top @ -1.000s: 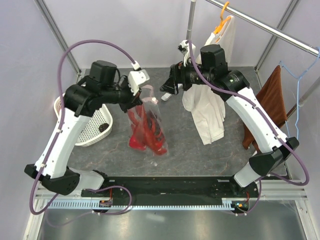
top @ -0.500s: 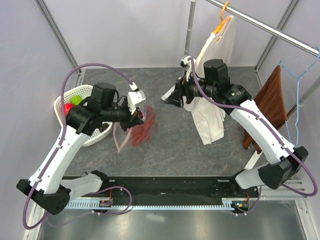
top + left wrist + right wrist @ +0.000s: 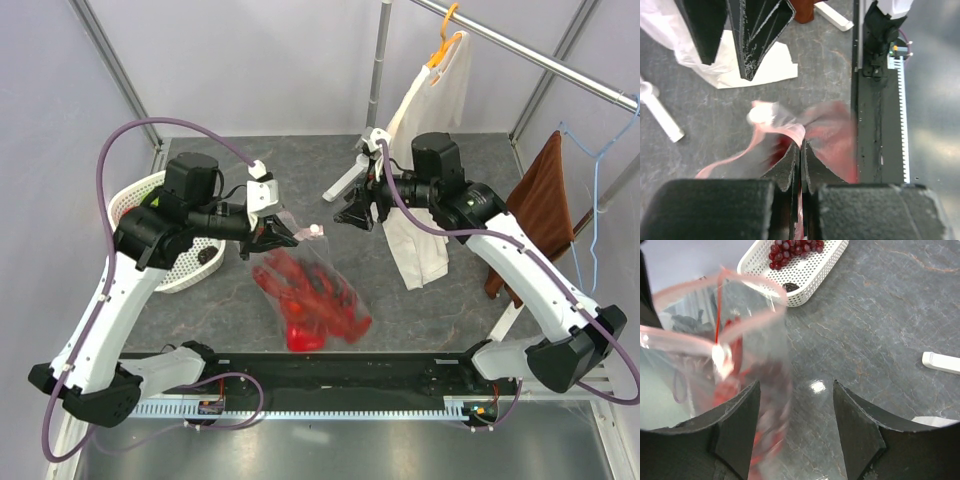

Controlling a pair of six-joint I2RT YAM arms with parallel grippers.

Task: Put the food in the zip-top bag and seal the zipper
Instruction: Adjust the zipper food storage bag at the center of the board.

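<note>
My left gripper [image 3: 280, 237] is shut on the pink zipper edge [image 3: 790, 129] of the clear zip-top bag [image 3: 312, 298] and holds it off the table. The bag is blurred and swung toward the near right, with red chilli peppers [image 3: 305, 305] inside. In the left wrist view the jaws [image 3: 801, 146] pinch the pink strip. My right gripper [image 3: 352, 214] is open and empty just right of the bag's mouth [image 3: 715, 315], with the bag at its left finger [image 3: 735, 425]. Dark purple grapes [image 3: 795, 247] lie in the white basket [image 3: 805, 280].
The white mesh basket [image 3: 175, 270] stands at the left, under my left arm. A cream shirt [image 3: 415, 235] hangs on a rack behind my right gripper, and a brown cloth [image 3: 545, 205] hangs further right. A white rack foot [image 3: 940, 362] lies on the grey table.
The bag has swung out toward the near right with the chillies in it. My left gripper has shifted a little right. My right gripper has come lower and closer to the bag's mouth.
</note>
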